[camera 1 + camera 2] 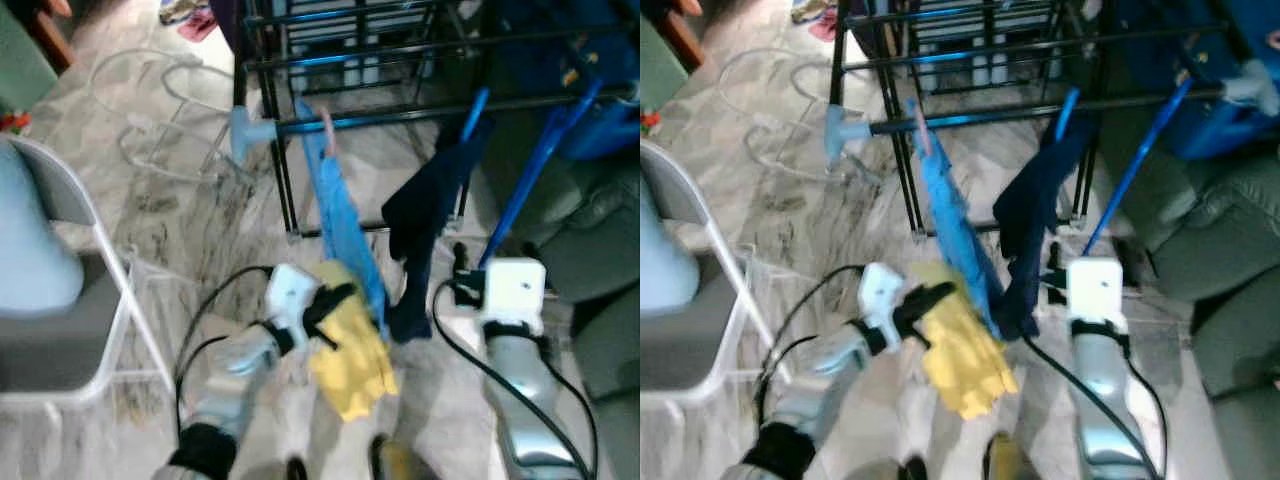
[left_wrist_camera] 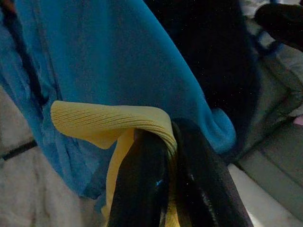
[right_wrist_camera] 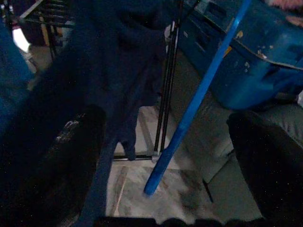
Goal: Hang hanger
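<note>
A black drying rack (image 1: 400, 115) stands ahead on the marble floor. From its front bar a light blue garment (image 1: 345, 230) hangs by a pinkish hanger hook (image 1: 327, 130), and a dark navy garment (image 1: 425, 230) hangs beside it. My left gripper (image 1: 335, 300) is shut on a yellow cloth (image 1: 350, 365) right against the blue garment's lower end; in the left wrist view the ribbed yellow cloth (image 2: 113, 123) is pinched between the fingers (image 2: 142, 179). My right gripper (image 1: 460, 265) is open, just right of the navy garment's hem, with nothing between its fingers (image 3: 71, 156).
A blue hanger hangs from the rack's front bar at the right. A grey sofa (image 1: 600, 250) fills the right side. A grey folding chair (image 1: 60, 340) stands close on the left. White tubing (image 1: 150, 100) lies on the floor beyond.
</note>
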{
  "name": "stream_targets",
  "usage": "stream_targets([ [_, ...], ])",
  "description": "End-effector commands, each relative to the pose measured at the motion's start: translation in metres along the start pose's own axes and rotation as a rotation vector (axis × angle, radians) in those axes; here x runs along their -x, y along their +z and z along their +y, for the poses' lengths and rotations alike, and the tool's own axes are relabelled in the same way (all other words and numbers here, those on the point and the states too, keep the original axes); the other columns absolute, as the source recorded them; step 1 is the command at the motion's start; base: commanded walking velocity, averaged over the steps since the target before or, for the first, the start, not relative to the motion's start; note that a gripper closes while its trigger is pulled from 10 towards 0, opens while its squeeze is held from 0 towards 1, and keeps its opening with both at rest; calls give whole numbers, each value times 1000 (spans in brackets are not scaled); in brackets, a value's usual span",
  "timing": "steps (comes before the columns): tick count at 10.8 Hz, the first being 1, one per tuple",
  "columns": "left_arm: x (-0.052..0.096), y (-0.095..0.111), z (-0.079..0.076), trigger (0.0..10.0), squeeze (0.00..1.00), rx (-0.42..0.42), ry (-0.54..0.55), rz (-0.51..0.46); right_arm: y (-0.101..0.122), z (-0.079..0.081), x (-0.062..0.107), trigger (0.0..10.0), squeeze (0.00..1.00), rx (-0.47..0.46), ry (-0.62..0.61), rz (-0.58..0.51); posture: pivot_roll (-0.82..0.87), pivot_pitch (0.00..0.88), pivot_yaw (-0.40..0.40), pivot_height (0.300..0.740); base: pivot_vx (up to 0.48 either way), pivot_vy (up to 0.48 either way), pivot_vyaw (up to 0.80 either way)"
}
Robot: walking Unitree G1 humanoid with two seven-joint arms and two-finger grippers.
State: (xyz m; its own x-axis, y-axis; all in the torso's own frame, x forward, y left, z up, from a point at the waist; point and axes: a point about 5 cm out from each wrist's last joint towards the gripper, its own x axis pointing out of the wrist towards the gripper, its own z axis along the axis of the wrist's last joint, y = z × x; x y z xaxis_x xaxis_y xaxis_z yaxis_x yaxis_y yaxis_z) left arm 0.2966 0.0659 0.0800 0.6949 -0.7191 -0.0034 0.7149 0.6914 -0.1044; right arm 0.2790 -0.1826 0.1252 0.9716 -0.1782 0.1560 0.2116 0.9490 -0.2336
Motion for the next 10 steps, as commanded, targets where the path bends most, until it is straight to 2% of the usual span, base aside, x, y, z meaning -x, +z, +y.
stream_targets([
  [1, -3, 5, -5, 10000, 0, -9, -23, -22, -1, -5, 2, 10000, 0, 8, -12, 9, -162, 242, 116, 740, 337, 0, 0],
  [3, -3, 5, -5, 10000, 0, -13, -24, -17, 1, -7, 0, 10000, 0, 13, -26, 2, -165, 242, 120, 740, 276, 0, 0],
  [6, -3, 2, -5, 10000, 0, -7, -13, -11, 5, -13, -7, 10000, 0, 18, -44, -6, -168, 247, 115, 740, 0, 0, 0],
  [9, -4, 1, -7, 10000, 0, -6, -17, -7, 14, -20, -30, 10000, 0, 19, -78, 1, -168, 249, 112, 740, 0, 0, 0],
  [10, -4, 0, -8, 10000, 0, -6, -20, -4, 15, -18, -38, 10000, 0, 20, -93, 41, -166, 250, 110, 740, 0, 0, 0],
])
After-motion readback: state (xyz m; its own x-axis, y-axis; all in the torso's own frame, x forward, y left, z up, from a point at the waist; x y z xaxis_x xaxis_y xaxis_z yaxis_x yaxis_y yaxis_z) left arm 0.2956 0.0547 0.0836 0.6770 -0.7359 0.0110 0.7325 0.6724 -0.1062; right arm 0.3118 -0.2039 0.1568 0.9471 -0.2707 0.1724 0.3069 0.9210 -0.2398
